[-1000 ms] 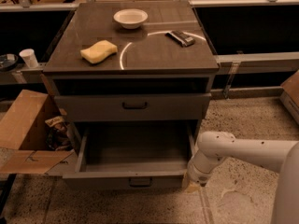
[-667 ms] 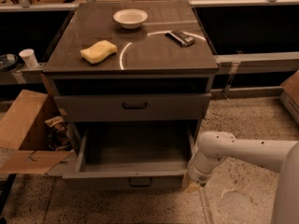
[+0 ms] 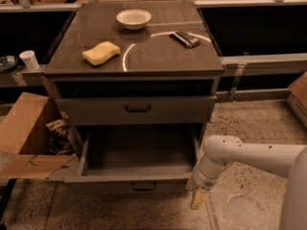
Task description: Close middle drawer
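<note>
The middle drawer (image 3: 136,178) of the grey cabinet is pulled out wide. Its inside is empty, and its low front panel has a small dark handle (image 3: 144,186). The taller top drawer (image 3: 136,109) above it is closed. The lowest drawer is hidden under the open one. My gripper (image 3: 198,199) hangs off the white arm (image 3: 249,157), pointing down just right of the open drawer's front right corner, close to the front panel. It holds nothing that I can see.
On the cabinet top (image 3: 158,51) lie a yellow sponge (image 3: 101,52), a white bowl (image 3: 134,18) and a dark flat object (image 3: 185,39). An open cardboard box (image 3: 24,133) stands left of the cabinet. A white cup (image 3: 29,59) sits on the left ledge. The floor is speckled.
</note>
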`<state>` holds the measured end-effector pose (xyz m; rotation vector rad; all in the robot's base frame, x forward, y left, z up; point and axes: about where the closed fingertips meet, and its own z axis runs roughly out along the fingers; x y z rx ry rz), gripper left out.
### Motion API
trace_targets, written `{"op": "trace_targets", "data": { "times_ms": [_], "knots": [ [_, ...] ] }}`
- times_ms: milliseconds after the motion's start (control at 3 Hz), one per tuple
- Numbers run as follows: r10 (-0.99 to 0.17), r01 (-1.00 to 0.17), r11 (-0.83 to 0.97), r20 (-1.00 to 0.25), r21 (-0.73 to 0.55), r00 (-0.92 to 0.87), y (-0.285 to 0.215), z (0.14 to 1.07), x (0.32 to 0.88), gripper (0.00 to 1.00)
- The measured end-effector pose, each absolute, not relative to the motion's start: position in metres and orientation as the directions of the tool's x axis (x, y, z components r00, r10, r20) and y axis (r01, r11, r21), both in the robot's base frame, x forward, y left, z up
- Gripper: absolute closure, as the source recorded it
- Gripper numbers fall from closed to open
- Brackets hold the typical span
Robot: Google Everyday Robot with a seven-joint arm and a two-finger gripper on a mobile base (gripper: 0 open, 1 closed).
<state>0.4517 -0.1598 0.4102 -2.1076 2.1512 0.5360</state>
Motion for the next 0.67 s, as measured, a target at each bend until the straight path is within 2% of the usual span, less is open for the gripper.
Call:
{"op": "trace_targets", "data": {
  "times_ms": [333,667],
  "knots": [
    [-0.953,-0.982,-0.009,-0.299,0.189,-0.049,-0.1598,0.4101,0.4516,0.0],
    [-0.953,-0.982,-0.009,-0.299,0.189,-0.049,-0.1598,0.4101,0.4517,0.0]
  ]
}}
